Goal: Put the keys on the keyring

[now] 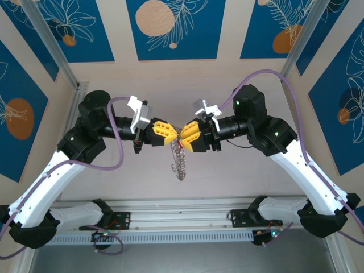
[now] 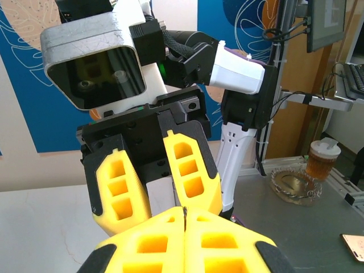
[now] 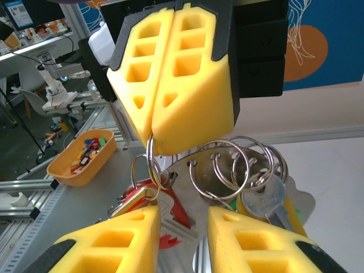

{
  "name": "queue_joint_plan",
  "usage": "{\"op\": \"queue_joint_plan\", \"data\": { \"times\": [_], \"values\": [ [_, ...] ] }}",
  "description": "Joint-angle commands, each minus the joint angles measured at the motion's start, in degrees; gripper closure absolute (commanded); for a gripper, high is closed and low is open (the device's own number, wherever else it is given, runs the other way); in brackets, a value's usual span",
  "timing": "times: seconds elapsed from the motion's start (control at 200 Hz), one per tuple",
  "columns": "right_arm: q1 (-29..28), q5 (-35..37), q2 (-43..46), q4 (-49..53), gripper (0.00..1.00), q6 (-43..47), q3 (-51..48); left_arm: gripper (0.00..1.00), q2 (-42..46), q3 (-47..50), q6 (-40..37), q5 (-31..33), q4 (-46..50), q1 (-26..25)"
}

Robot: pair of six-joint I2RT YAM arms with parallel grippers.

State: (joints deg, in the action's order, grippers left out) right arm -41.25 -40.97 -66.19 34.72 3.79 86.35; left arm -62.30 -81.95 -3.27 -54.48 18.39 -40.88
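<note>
Holding the keyring (image 3: 227, 165) up between the two arms, the left gripper (image 3: 152, 133) is pinching one wire ring at its fingertips, with both fingers pressed together on it. In the top view the rest of the keyring is hanging below the grippers as a loose chain of rings above the table (image 1: 256, 187). The right gripper (image 3: 182, 227) is facing it with fingers apart, gripping nothing. A red key (image 3: 175, 209) and a silver key (image 3: 267, 199) are dangling among the rings just beyond its tips.

The threading step appears to be under way. Whether the red key is fully on a ring cannot be told. The next move is likely calling for the right gripper to close on the red key's head while the left is keeping its ring steady.
</note>
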Motion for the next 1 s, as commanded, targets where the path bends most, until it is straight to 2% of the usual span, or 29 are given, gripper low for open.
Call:
{"op": "queue_joint_plan", "data": {
  "times": [0.0, 0.19, 0.46, 0.995],
  "values": [
    [-0.4, -2.7, 0.4, -0.9, 0.72, -0.7, 0.4, 1.0, 0.9, -0.8, 0.4, -2.0, -2.2, 0.2],
    [-0.3, -3.2, 1.1, -1.8, 0.73, -1.1, 0.4, 1.0, 0.6, -1.3, 0.2, -2.3, -1.8, 0.2],
    [1.3, -0.3, 1.7, 1.4, 0.74, -0.4, 1.9, 1.0, 0.6, -1.7, -0.1, -2.5, -1.0, 0.2],
    [1.7, -8.4, 0.4, -2.0, 0.77, -3.6, 1.5, 1.0, 0.2, -2.0, -0.2, -3.0, -0.8, 0.2]
  ]
}}
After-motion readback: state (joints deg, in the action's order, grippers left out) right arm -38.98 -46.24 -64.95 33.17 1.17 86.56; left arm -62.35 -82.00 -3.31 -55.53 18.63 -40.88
